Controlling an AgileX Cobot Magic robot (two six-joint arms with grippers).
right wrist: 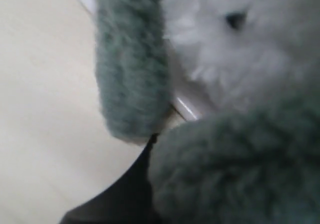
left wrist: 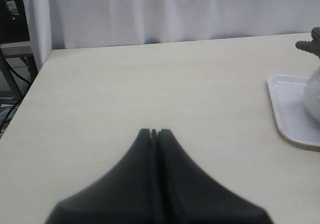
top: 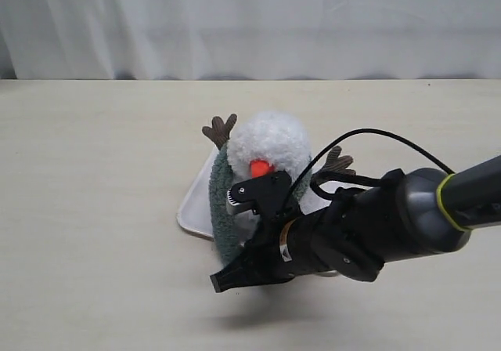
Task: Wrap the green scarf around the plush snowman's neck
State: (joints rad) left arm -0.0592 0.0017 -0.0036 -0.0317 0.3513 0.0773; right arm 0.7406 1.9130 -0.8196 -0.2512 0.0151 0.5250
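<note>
The plush snowman (top: 268, 141) sits upright on a white tray (top: 192, 210), its orange nose facing the front. The green scarf (top: 221, 210) hangs down the snowman's left side in the exterior view. My right gripper (top: 223, 282) reaches across low in front of the snowman's body. In the right wrist view a thick fold of the green scarf (right wrist: 235, 169) lies in my right gripper (right wrist: 155, 139) and hides one finger, while another length of the scarf hangs beside the snowman (right wrist: 240, 49). My left gripper (left wrist: 154, 132) is shut on nothing, over bare table away from the tray (left wrist: 292, 114).
The right arm's black cable (top: 368, 135) loops up beside the snowman's head. A brown twig arm (left wrist: 310, 43) shows at the edge of the left wrist view. A white curtain (top: 250, 22) hangs behind the table's far edge.
</note>
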